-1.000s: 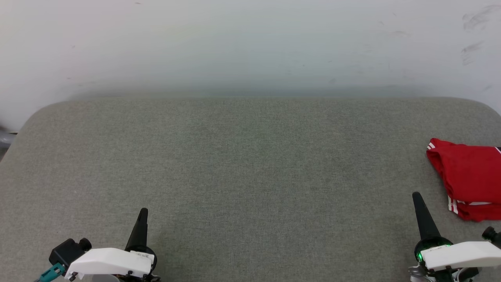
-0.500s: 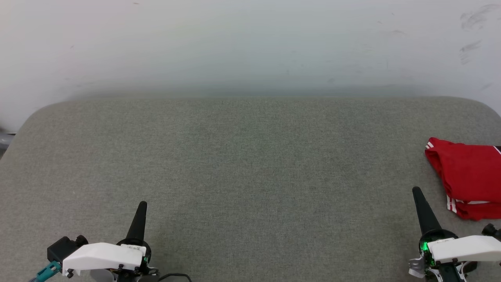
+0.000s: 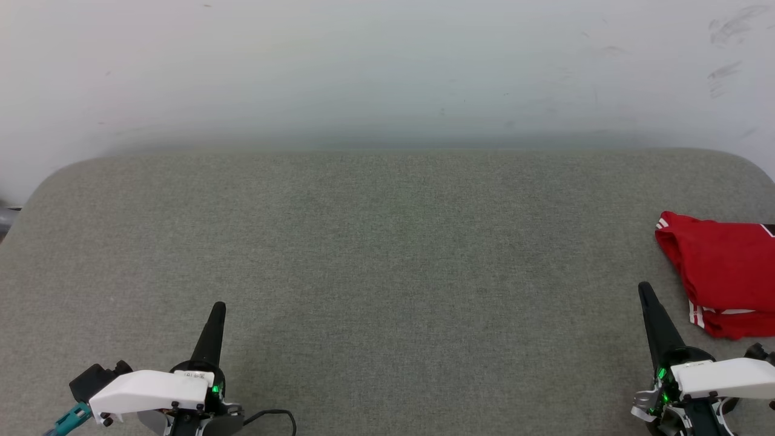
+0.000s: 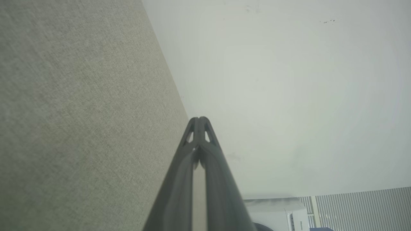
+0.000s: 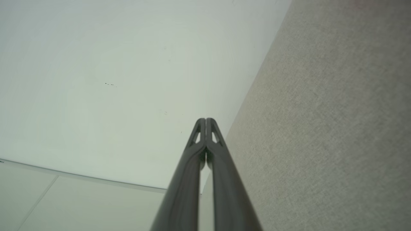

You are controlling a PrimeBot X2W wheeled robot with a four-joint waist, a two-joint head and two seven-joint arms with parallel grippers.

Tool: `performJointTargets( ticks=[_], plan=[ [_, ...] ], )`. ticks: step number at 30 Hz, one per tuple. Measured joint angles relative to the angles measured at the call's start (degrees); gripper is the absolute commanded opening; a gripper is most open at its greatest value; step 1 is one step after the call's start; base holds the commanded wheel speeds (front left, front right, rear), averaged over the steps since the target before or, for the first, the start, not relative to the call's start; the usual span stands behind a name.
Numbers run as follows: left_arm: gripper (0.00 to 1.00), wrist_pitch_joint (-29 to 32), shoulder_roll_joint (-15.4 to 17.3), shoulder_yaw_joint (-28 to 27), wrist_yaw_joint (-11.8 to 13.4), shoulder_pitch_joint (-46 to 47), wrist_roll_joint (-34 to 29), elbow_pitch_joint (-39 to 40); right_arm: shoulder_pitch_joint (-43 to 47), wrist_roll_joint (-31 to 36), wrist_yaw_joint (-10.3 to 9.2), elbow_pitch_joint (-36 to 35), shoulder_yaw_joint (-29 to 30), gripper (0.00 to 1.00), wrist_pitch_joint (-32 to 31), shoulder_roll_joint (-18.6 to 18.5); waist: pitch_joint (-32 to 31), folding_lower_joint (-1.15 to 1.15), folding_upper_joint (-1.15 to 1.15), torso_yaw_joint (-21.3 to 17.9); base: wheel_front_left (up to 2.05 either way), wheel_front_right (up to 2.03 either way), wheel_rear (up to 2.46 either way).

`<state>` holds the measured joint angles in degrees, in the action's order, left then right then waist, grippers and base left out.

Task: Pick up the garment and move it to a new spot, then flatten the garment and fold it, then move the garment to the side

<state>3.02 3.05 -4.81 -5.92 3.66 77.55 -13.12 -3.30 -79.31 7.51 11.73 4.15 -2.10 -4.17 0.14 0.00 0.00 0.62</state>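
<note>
A red cloth garment [image 3: 723,272] with red-and-white striped trim lies folded in a small bundle on a wide counter [image 3: 387,254]. The counter is covered in soft grey-green cloth and has round corners. The garment sits far over on the right side of the counter, and the edge of the head view cuts part of it off. A strip of the striped trim shows at its near corner, and a little more shows at its far left corner. Nothing touches the garment.

The right claw [image 3: 643,289] has two long dark fingers on a white wrist with a small green light. It sits at the lower right of the head view. Its fingers are pressed tight together into one thin point and hold nothing. The tip is near the left side of the garment but apart from it.

The left claw [image 3: 218,307] sits at the lower left, well apart from the garment. Its dark fingers are pressed together too, and it is empty. A thin black cable [image 3: 275,416] curls beside its base.

Behind the counter stands a plain pale wall [image 3: 387,72] with a few grey scuff marks at the upper right. The left wrist view has a white machine [image 4: 276,213] in its bottom right corner
</note>
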Motion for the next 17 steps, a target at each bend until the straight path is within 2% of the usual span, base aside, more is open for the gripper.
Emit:
performJointTargets(
  ticks=[17],
  plan=[
    [0.0, 1.9, -0.1, -1.0, -0.7, 1.2, 8.0, -0.5, -1.4, -7.7, 0.0, 1.3, 0.5, 0.0, -1.8, 0.1, 0.0, 0.0, 0.0, -0.3, 0.0, 0.0, 0.0]
  ],
)
